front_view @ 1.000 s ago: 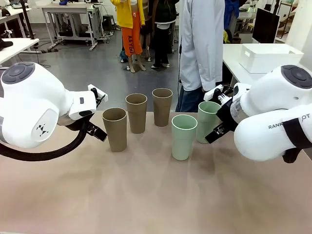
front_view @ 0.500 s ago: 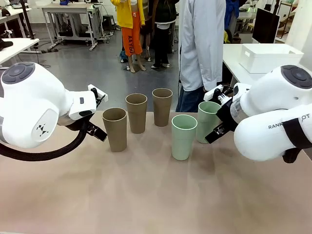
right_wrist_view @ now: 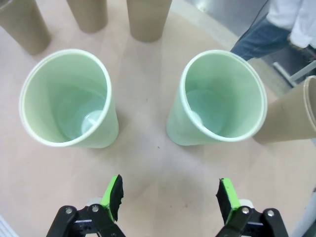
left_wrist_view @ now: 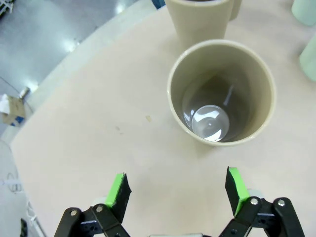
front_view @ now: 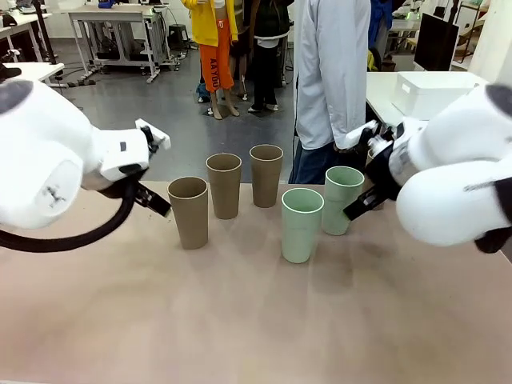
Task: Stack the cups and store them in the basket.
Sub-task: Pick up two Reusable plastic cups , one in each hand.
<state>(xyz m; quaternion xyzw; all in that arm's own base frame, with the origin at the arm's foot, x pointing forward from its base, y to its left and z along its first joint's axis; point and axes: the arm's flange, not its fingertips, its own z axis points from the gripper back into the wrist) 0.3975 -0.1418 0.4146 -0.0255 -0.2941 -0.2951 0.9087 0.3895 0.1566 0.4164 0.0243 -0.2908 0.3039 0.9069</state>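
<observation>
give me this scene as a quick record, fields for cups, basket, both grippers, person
brown cups: four, upright, none stacked; the fourth brown cup stands beside a mint one
mint cups: two, upright, side by side, apart
basket: white, far right, away from the cups
left gripper: open, empty, facing the nearest brown cup
right gripper: open, empty, facing both mint cups
person: standing at the far side

Floor: beyond your counter you see a grey polished floor [front_view: 160,112] with glare patches.
Counter: yours is matte tan [front_view: 240,320].
Furniture: a metal-framed workbench [front_view: 120,16] far back, a left white table [front_view: 32,76], a right white table [front_view: 384,92], a dark monitor [front_view: 436,40].
</observation>
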